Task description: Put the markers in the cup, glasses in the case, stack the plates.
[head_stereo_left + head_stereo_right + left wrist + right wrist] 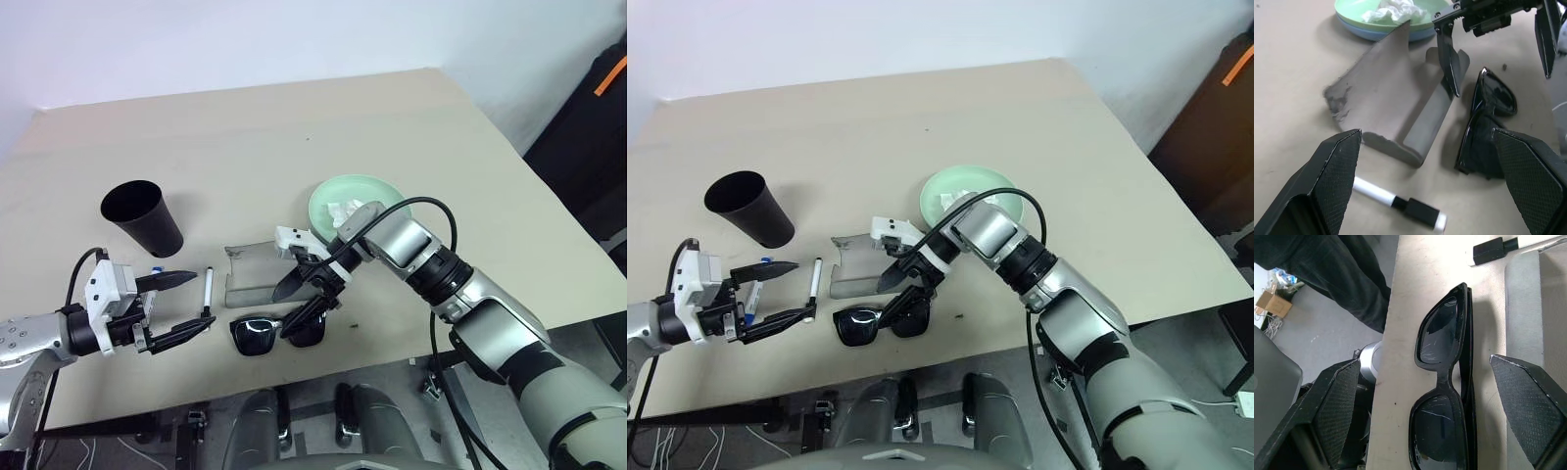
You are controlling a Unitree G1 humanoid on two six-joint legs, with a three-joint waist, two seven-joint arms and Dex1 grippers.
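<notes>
Folded sunglasses (278, 334) lie at the table's (470, 196) near edge, the right gripper (302, 303) poised over them with jaws wide and empty. Behind them rests the open case (251, 275); farther back, tissue (345, 209) hides part of the 2 stacked plates (1382, 25). Left gripper (181, 306), spread wide and empty, partly hides the blue-capped marker (157, 270) beside the cup (142, 217); the black-capped marker (208, 291) is partly hidden too.
</notes>
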